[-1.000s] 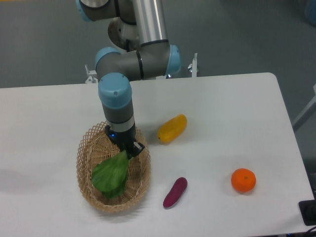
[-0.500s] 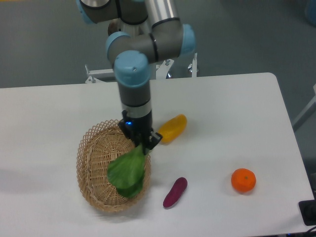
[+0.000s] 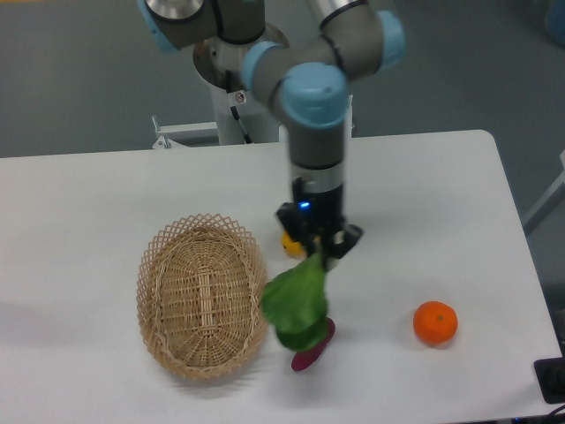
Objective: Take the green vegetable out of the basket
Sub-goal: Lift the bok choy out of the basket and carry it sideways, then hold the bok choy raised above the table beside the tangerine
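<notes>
Nearest the camera, a purple vegetable (image 3: 315, 347) is seen on the bench (image 3: 424, 203), its upper end partly hidden behind the hanging leaf. To its right an orange (image 3: 435, 322) is noted, well apart.

The green vegetable (image 3: 296, 301) is found clear of the basket (image 3: 201, 306), just right of the lacy rim and apparently lifted off the bench. Its long axis runs near vertical, leaf down and slightly left, stem end up. The stem is pinched by the jaws of the gripper (image 3: 319, 252), directly above the leaf; the stem itself is mostly hidden.

The basket interior is seen without contents.

Farther back, a yellow fruit (image 3: 290, 241) is glimpsed just behind the gripper, largely covered.

The pick-up is judged essentially complete; a loose, swinging leaf is the likely risk in any further travel.
</notes>
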Controlling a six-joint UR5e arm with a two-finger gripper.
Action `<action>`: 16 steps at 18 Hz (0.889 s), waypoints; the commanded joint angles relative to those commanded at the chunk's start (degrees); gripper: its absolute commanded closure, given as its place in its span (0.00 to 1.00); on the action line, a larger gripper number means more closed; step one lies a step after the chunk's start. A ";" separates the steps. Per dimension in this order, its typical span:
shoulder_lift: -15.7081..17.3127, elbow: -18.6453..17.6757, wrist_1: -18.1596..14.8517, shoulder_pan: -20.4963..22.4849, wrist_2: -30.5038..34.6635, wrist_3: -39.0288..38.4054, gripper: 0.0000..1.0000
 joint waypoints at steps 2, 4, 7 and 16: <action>0.79 0.00 -2.11 2.64 -0.53 4.92 0.67; 1.06 -0.17 -3.26 4.49 -0.79 7.84 0.67; 1.06 -0.09 -3.62 5.11 -0.79 8.81 0.67; 1.06 0.26 -3.62 6.34 -1.32 8.90 0.67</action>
